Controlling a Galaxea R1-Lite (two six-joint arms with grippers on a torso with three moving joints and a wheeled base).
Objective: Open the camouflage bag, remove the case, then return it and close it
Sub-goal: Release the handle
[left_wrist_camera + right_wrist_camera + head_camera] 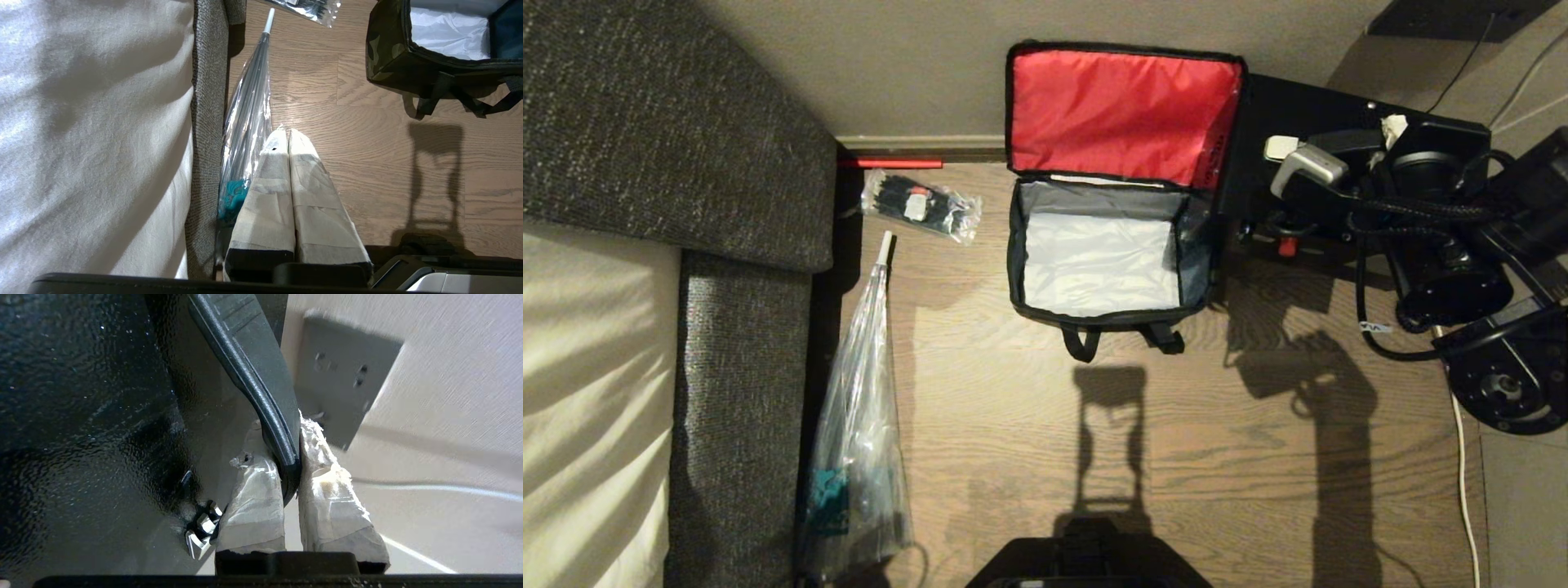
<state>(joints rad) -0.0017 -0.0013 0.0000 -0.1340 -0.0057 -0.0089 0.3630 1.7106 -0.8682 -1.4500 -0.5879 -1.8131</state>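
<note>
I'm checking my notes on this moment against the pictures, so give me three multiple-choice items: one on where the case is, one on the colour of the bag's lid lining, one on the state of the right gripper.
1. Where is the case?
A. Inside the bag
B. Outside the bag, on its right in the head view
C. On the sofa

2. What colour is the lid lining of the camouflage bag?
A. Red
B. Blue
C. Yellow

3. What is the right gripper doing?
A. Hanging open above the floor
B. Shut on the bag's strap
C. Shut on the case's handle strip

Answers: 1 B, the bag's silver interior lies bare and the black case is beside it. 2 A, the raised lid shows red. 3 C, in the right wrist view both taped fingers pinch the dark strip.
</note>
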